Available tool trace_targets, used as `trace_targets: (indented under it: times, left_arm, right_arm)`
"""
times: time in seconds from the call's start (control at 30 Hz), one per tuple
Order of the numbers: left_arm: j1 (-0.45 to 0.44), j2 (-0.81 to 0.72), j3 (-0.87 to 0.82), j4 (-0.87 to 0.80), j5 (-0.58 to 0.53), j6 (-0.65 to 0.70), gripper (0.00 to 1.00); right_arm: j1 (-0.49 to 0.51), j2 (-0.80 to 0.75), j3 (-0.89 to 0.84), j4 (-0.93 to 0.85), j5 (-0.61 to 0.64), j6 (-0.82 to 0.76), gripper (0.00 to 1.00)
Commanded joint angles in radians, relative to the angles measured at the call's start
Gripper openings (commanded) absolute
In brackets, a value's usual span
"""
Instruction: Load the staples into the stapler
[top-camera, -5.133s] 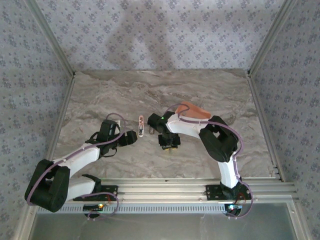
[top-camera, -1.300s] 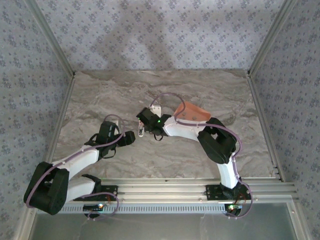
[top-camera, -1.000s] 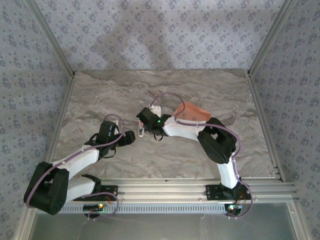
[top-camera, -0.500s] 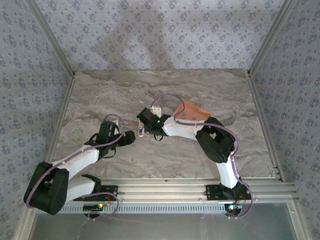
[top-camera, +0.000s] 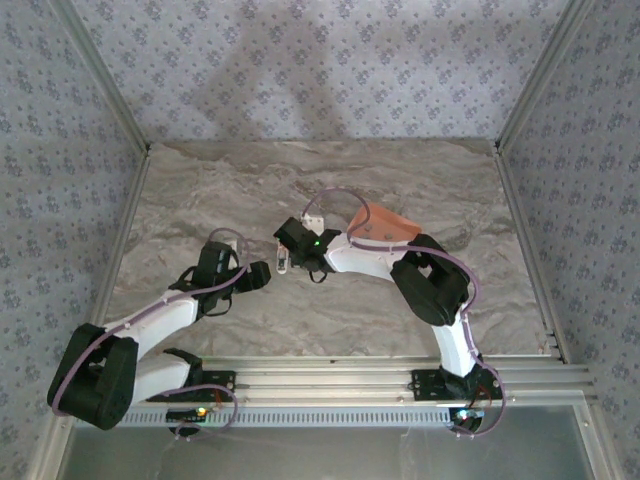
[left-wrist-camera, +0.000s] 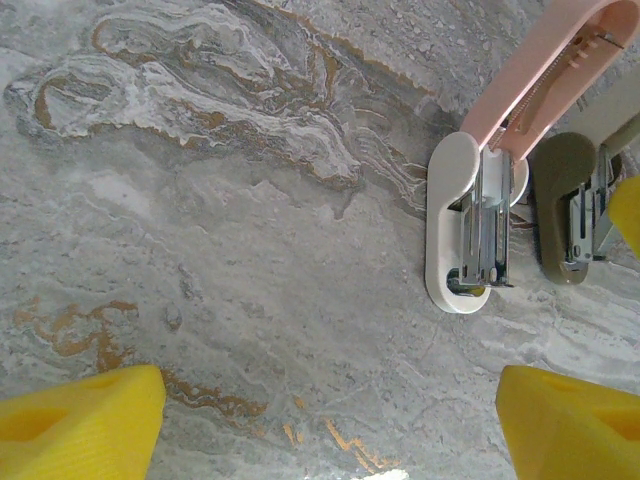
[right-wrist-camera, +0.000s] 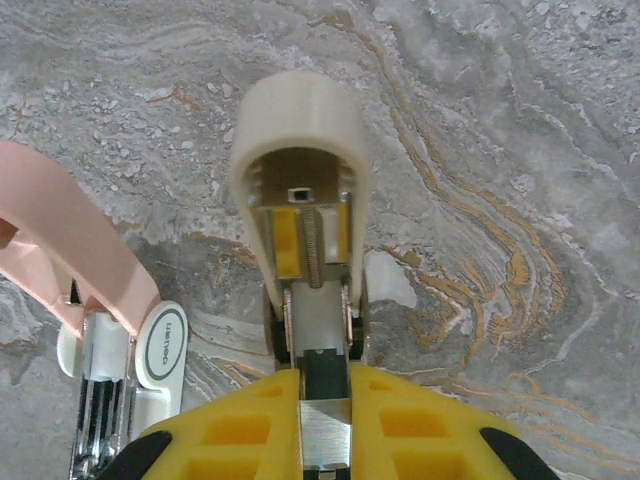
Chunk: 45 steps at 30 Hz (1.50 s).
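Note:
The stapler (top-camera: 283, 260) lies open on the marble, pink lid (left-wrist-camera: 540, 80) raised over a white base (left-wrist-camera: 440, 230) with its metal rail. My left gripper (top-camera: 265, 275) hangs just left of it, open with bare table between the yellow fingers (left-wrist-camera: 80, 420). My right gripper (top-camera: 288, 235) is at the stapler's far right side, shut on the staples (right-wrist-camera: 325, 435), a short shiny metal strip between the pads. Ahead of its fingertips sits a cream housing (right-wrist-camera: 298, 130) with a spring and metal channel. The stapler's pink lid (right-wrist-camera: 60, 250) stands just left of it.
A salmon-orange tray (top-camera: 385, 222) lies behind the right forearm. A taupe base with metal parts (left-wrist-camera: 565, 200) sits right beside the stapler's white base. Walls fence the table (top-camera: 220, 190) at left, right and back.
Five seconds ago my right gripper hung lower and to the right of the stapler; it has since moved up beside it. Over the last second only my right arm moved, slightly.

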Motion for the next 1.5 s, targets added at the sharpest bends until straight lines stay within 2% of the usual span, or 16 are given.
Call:
trace_targets:
  times: [0.0, 0.17, 0.37, 0.63, 1.2, 1.47]
  left_arm:
    - [0.007, -0.012, 0.031, -0.025, 0.009, 0.016, 0.86]
    - [0.007, -0.014, 0.029, -0.023, 0.011, 0.013, 0.86]
    - [0.007, -0.017, 0.025, -0.021, 0.011, 0.008, 0.86]
    - [0.007, -0.024, 0.021, -0.023, 0.009, 0.012, 0.86]
    - [0.006, -0.041, 0.022, -0.029, 0.007, 0.009, 0.86]
    - [0.007, -0.041, 0.025, -0.030, 0.009, 0.011, 0.86]
  right_arm:
    - [0.012, 0.015, 0.025, -0.097, 0.041, -0.008, 0.15]
    - [0.024, 0.010, 0.023, -0.125, 0.052, -0.028, 0.16]
    - [0.015, 0.019, 0.021, -0.083, -0.001, -0.042, 0.16]
    - [0.015, 0.044, 0.054, -0.151, -0.009, -0.029, 0.16]
    - [0.017, 0.030, 0.059, -0.118, -0.008, -0.052, 0.19]
    - [0.020, 0.015, 0.060, -0.100, 0.000, -0.069, 0.26]
